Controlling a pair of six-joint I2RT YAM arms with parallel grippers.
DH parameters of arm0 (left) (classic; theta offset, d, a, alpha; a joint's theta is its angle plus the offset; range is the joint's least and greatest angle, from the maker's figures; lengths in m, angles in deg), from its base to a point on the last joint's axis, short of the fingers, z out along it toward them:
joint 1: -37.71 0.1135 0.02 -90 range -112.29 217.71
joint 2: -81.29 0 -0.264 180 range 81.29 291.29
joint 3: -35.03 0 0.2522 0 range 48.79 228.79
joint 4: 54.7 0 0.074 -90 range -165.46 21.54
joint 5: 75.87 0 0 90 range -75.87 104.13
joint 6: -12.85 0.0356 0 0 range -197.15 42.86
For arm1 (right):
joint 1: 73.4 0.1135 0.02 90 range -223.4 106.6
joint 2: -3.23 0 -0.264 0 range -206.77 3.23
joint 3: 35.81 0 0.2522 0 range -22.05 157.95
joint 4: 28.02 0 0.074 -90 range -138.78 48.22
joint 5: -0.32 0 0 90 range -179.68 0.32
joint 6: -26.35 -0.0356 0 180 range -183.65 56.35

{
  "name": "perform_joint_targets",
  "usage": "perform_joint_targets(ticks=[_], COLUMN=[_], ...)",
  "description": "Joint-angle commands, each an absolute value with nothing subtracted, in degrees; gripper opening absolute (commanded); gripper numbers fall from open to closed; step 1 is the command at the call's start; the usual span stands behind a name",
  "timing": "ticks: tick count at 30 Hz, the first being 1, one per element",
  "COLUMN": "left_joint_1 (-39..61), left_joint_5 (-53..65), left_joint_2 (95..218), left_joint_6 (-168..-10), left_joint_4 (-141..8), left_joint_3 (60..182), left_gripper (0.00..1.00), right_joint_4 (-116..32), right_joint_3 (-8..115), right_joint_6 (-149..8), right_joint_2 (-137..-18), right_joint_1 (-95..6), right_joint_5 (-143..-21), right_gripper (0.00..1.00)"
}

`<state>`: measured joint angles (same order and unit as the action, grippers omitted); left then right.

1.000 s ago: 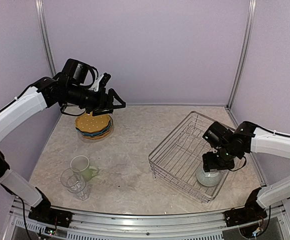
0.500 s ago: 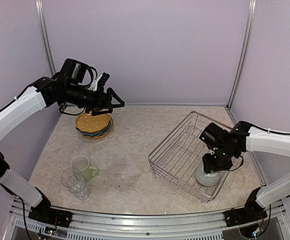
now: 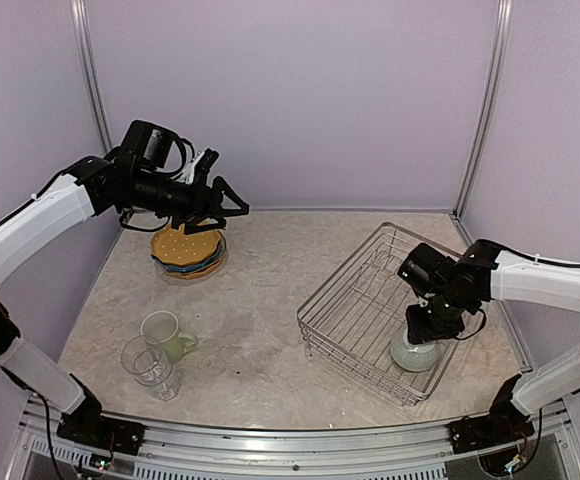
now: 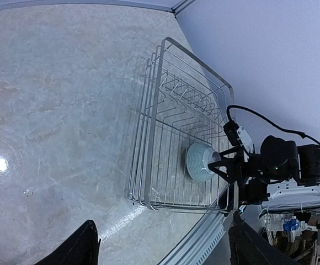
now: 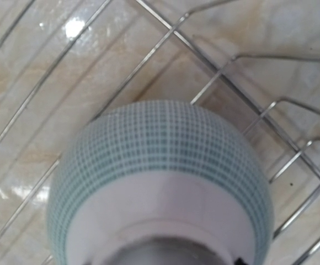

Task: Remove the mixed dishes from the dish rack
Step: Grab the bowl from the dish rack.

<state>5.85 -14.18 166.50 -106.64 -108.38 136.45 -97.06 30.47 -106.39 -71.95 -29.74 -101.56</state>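
Note:
The dish rack [image 3: 342,297], a silver wire basket, stands at the right and holds only the small white-and-light-blue bowl [image 3: 415,354], upside down near its front corner. My right gripper [image 3: 427,326] sits straight over the bowl's white foot. In the left wrist view its fingers [image 4: 222,156] straddle that foot on the bowl [image 4: 200,163]. The bowl [image 5: 160,160] fills the right wrist view, hiding the fingertips. Far left, my left gripper [image 3: 228,205] hangs open and empty above the stacked plates [image 3: 187,250], topped by a yellow dotted one.
A pale green mug [image 3: 167,334] and a clear glass [image 3: 149,366] stand at the front left. The rack's upright dividers [image 4: 190,99] run along its far side. Lilac walls close in the back and both sides.
My right gripper has come down onto the bowl and its fingers have narrowed around the foot. The bowl has not moved. The left arm has barely shifted.

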Motion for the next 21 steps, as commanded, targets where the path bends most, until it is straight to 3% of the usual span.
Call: perform_joint_targets(ticks=[1, 21], left_joint_1=[6.4, 5.4], left_joint_5=[-15.7, -16.7], left_joint_2=[167.6, 172.4], left_joint_6=[-107.1, -107.8], left_joint_4=[-106.8, -108.0], left_joint_3=[135.5, 138.4], left_gripper=[0.77, 0.77], right_joint_4=[-98.0, -75.5], right_joint_3=[31.8, 29.7], right_joint_6=[-106.4, -103.5], right_joint_2=[-69.1, -68.2], right_joint_1=[-30.1, -30.8], right_joint_5=[-103.4, -100.8], right_gripper=[0.37, 0.30])
